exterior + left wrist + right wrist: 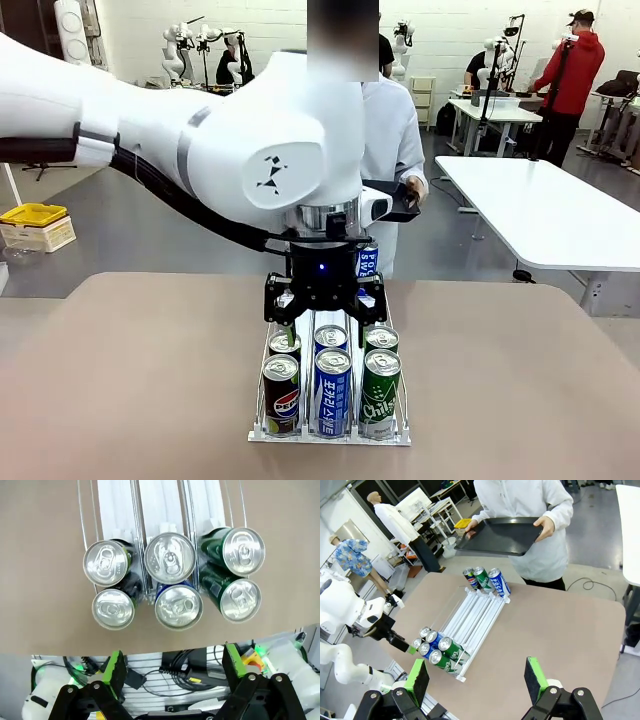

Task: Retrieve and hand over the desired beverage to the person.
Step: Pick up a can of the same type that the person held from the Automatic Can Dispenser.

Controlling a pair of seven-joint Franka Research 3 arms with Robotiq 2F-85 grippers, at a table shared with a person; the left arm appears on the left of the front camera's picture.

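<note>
A white wire rack [330, 437] on the brown table holds beverage cans in three lanes: black Pepsi [281, 395], blue Pocari [332, 390] and green Chilsung [380, 393] at the front, and more behind them. My left gripper [325, 300] hangs open just above these cans. Its wrist view looks straight down on several can tops [170, 557], with the green pads [116, 667] apart and nothing between them. My right gripper [476, 680] is open and empty, high over the table. The person [525, 500] in a white jacket stands at the far side holding a black tray [500, 535].
Three more cans [485, 580] stand at the rack's far end near the person. A white table [550, 210] is at the right and a yellow box [35, 215] on the floor at the left. Brown tabletop lies bare on both sides of the rack.
</note>
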